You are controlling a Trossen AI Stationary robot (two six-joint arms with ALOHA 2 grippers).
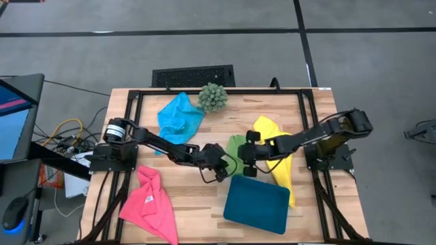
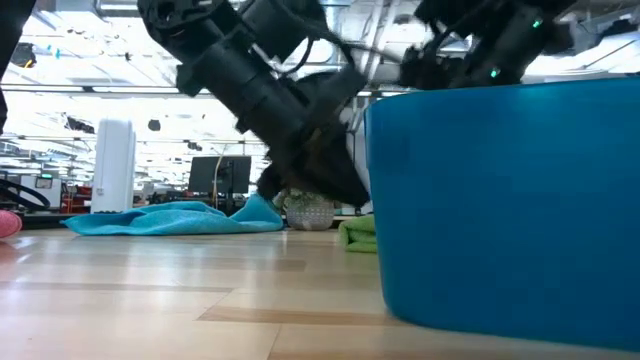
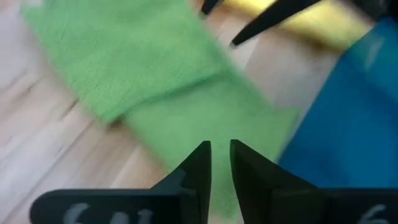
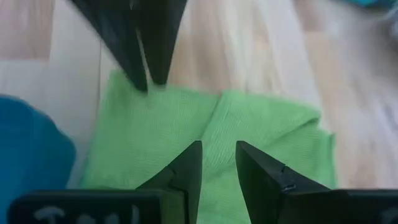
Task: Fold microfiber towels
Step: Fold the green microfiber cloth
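Observation:
The lime green towel (image 1: pixel 234 145) lies partly folded on the table's middle, one flap over the rest (image 4: pixel 267 134). My left gripper (image 1: pixel 223 168) is slightly open, just above the towel's near left part (image 3: pixel 186 118). My right gripper (image 1: pixel 245 163) faces it from the right, over the same towel (image 4: pixel 186 143), its fingers a narrow gap apart and empty. The yellow towel (image 1: pixel 277 160) lies under my right arm. The sky blue towel (image 1: pixel 178 117) lies crumpled at the far left. The hot pink towel (image 1: pixel 150 203) lies at the near left. My left gripper's slightly open fingertips (image 4: pixel 148 78) stand slanting down at the green towel's edge (image 4: pixel 134 93). They do not touch it.
The dark teal tray (image 1: pixel 257 203) lies just near of both grippers and fills the right half of the low view (image 2: pixel 500 200). The spiky green ball plant (image 1: pixel 212 97) stands at the far edge. Bare wood lies between the pink towel and the tray.

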